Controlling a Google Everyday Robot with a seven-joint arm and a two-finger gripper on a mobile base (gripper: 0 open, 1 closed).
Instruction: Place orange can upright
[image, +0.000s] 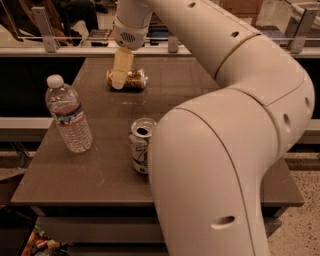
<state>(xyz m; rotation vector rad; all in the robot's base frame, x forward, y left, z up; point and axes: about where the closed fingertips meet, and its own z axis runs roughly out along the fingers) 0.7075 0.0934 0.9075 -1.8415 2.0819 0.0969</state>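
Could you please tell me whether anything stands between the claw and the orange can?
Nothing visible does. The claw hangs right at one end of the orange can, which lies on its side at the far end of the table. The water bottle and 7UP can stand apart, nearer the camera.

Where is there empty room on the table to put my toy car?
Bare room: the front-left corner of the table, before the water bottle and left of the 7UP can; also the middle strip between it and the orange can. Crowded: the far edge, where the pincer is at the lying orange can. The arm hides the right side.
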